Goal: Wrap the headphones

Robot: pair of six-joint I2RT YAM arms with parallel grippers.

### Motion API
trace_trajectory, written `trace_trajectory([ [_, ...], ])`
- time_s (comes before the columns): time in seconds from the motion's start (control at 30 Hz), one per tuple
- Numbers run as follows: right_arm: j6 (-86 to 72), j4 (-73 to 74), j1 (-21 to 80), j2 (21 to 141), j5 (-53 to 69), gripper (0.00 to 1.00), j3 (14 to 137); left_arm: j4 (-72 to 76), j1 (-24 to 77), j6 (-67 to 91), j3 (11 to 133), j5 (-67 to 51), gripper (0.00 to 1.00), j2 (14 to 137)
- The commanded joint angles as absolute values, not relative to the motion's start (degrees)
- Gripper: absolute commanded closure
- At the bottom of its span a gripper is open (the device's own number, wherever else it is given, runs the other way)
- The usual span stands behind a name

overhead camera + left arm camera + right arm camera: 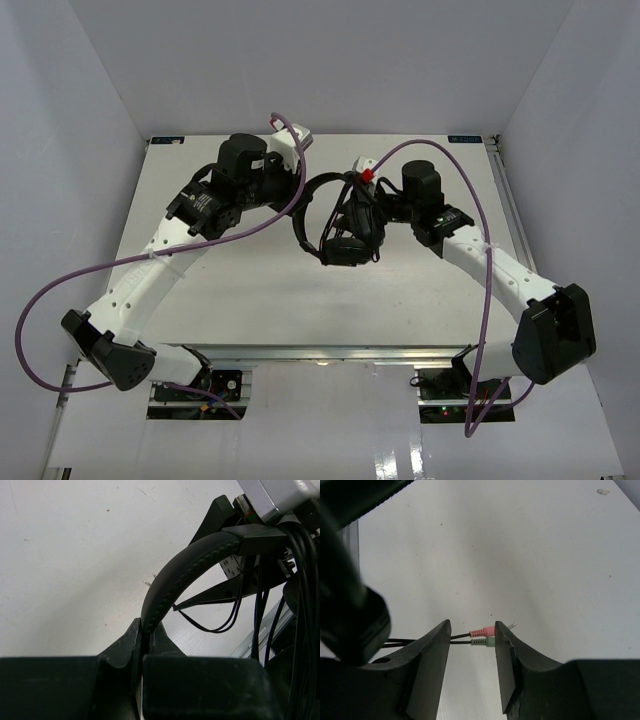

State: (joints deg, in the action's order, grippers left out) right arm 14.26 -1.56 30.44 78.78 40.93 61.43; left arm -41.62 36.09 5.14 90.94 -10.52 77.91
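The black headphones [345, 240] hang above the middle of the table, earcups low and cord bunched round them. My left gripper [146, 630] is shut on the stitched headband [185, 570], which arches up and to the right out of its fingertips. A thin loop of cord [220, 626] hangs under the band. My right gripper [472, 630] is open. The cord's pink plug [482, 631] and green plug [481, 642] cross the gap between its fingers without being pinched. From above, the right gripper [378, 203] sits close beside the headphones.
Purple robot cables [300, 190] loop over both arms and near the headphones. The white table [250, 300] is boxed in by white walls on three sides. A metal rail [330, 352] runs along the near edge by the arm bases.
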Motion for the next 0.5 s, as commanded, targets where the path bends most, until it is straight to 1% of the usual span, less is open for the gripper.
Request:
trace_trajectory([
  [0.0, 13.30, -2.83, 30.42, 76.08, 42.41, 0.53, 59.82, -30.98, 35.86, 9.08, 89.71, -7.07, 1.00, 75.90],
  [0.07, 12.11, -3.19, 29.91, 75.22, 39.00, 0.45, 60.12, -30.06, 35.86, 9.21, 88.42, -6.59, 1.00, 75.21],
  [0.13, 9.77, -3.48, 28.90, 74.29, 37.79, 0.27, 60.89, -29.55, 35.80, 9.23, 86.52, -5.80, 1.00, 74.61],
  [0.2, 7.76, -4.13, 27.05, 74.07, 39.73, 0.19, 61.87, -28.60, 35.84, 8.97, 84.49, -5.09, 1.00, 73.75],
  [0.23, 7.18, -4.12, 26.62, 73.97, 40.99, 0.17, 62.66, -27.98, 35.77, 8.93, 83.03, -4.82, 1.00, 72.93],
  [0.33, 6.42, -3.96, 25.84, 73.39, 41.83, 0.14, 63.54, -25.93, 35.68, 8.70, 77.70, -4.66, 1.00, 71.72],
  [0.47, 5.93, -3.94, 25.27, 72.89, 42.99, 0.09, 64.22, -24.45, 35.68, 8.47, 74.63, -4.59, 1.00, 71.22],
])
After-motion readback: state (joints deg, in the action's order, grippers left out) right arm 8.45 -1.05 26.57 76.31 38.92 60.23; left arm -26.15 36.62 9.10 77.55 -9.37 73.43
